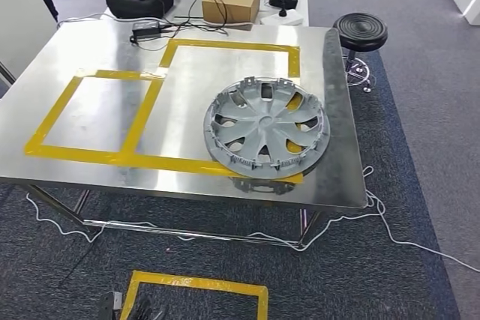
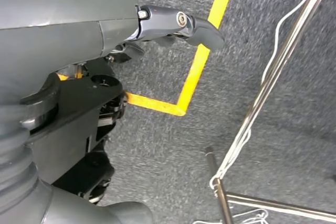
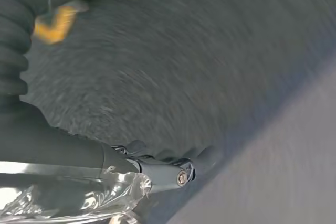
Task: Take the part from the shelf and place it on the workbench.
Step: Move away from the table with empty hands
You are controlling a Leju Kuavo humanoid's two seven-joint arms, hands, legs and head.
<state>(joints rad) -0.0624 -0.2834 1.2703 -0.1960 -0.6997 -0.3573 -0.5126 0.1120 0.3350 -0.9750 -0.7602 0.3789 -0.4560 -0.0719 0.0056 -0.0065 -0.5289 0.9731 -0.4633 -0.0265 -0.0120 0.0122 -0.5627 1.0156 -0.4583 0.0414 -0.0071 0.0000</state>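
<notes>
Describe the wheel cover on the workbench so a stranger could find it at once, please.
Look at the steel workbench marked with yellow tape rectangles. Near its front right corner lies the grey wheel cover, overlapping the tape of the larger rectangle. It is the one round, spoked part on the steel top.

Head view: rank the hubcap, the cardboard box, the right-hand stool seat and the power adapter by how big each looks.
1. hubcap, clearly largest
2. cardboard box
3. stool seat, close to the box; both sit farther back, so their order is unsure
4. power adapter, smallest
</notes>
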